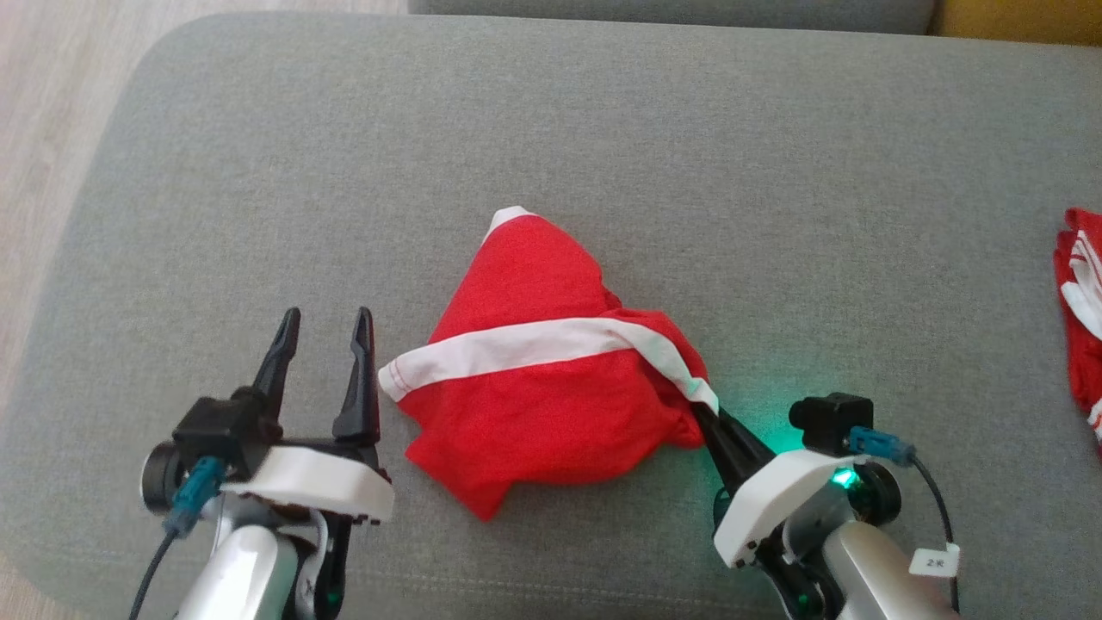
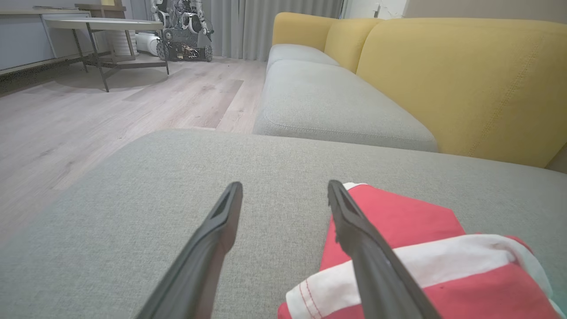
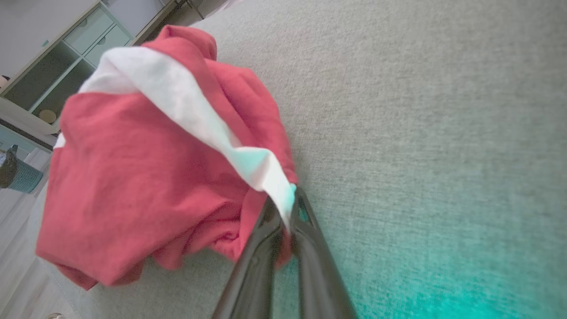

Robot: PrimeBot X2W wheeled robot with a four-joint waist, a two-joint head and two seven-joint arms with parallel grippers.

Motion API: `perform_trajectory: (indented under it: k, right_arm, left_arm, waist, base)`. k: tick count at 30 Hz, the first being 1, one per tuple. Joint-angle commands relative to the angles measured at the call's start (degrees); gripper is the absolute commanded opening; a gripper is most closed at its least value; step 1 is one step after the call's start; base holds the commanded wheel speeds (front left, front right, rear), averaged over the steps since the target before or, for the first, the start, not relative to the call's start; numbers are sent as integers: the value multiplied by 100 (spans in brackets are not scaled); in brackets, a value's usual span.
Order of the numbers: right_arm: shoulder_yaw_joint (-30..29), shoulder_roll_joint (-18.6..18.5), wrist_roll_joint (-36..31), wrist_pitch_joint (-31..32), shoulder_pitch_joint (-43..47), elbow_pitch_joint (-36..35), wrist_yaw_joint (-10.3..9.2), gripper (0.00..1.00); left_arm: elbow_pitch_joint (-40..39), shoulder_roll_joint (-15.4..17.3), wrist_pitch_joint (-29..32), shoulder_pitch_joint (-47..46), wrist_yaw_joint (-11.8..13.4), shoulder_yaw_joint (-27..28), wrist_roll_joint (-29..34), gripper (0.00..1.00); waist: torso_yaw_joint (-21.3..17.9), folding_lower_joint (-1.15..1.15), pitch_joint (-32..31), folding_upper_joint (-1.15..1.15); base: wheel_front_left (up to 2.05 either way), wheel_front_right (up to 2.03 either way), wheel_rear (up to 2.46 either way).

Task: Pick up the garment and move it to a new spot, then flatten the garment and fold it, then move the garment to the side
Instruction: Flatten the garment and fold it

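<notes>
Right fingers (image 1: 732,441): tips hidden in garment (image 1: 534,387).

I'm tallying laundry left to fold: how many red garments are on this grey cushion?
2. The crumpled garment lies mid-cushion, a corner pinched by the right gripper; the second garment sits far right, cut off by the head view's edge. More may lie beyond.

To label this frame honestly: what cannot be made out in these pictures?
Head view: the garment covers the tips of the right gripper, so the depth of its pinch is hidden.
Head view: a second red cloth is cut off by the right edge.
All views: the garment is bunched, and folds hide its shape.
Left wrist view: the machine by the curtain is too small to identify.
</notes>
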Motion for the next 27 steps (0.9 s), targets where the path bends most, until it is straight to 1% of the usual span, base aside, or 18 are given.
perform_trajectory:
  k: [1,3,6,12,17,21,22,24,27]
  right_arm:
    - [163,-5,67,-118,-188,-72,-5,0]
    - [183,-10,88,-236,-271,-21,-5,0]
    - [90,-117,-9,-431,-393,-11,-5,0]
    - [-422,-410,-333,-522,-603,-177,-5,0]
    - [-926,-775,-732,-293,-727,-466,-5,0]
    - [-1238,-1210,-1188,-28,-791,-812,-5,0]
    - [-1238,-1210,-1188,-28,-791,-812,-5,0]
    - [-1314,-1464,-1509,173,-807,-1003,-5,0]
    - [-1240,-1546,-1647,259,-808,-1020,-5,0]
  left_arm:
    - [-157,27,-67,-335,-25,263,65,100]
    - [-153,18,-68,-344,-33,284,85,100]
    - [-180,-3,-69,-356,-52,323,119,100]
    - [-216,-59,-70,-322,-107,411,181,100]
    - [-235,-104,-70,-307,-149,474,239,100]
    - [-234,-141,-70,-321,-195,502,290,100]
    - [-234,-141,-70,-321,-195,502,290,100]
    - [-228,-172,-71,-346,-230,519,322,100]
    - [-209,-192,-71,-370,-262,529,339,100]
  waist:
    - [-24,0,2,0]
    - [-54,0,0,0]
    - [-112,0,-1,0]
    - [-282,0,18,0]
    - [-431,0,59,0]
    - [-520,0,93,0]
    - [-520,0,93,0]
    - [-576,0,137,0]
    - [-600,0,168,0]
  base:
    - [0,0,0]
    - [0,0,0]
    - [0,0,0]
    - [0,0,0]
    - [0,0,0]
    - [0,0,0]
    - [0,0,0]
    - [0,0,0]
    - [0,0,0]
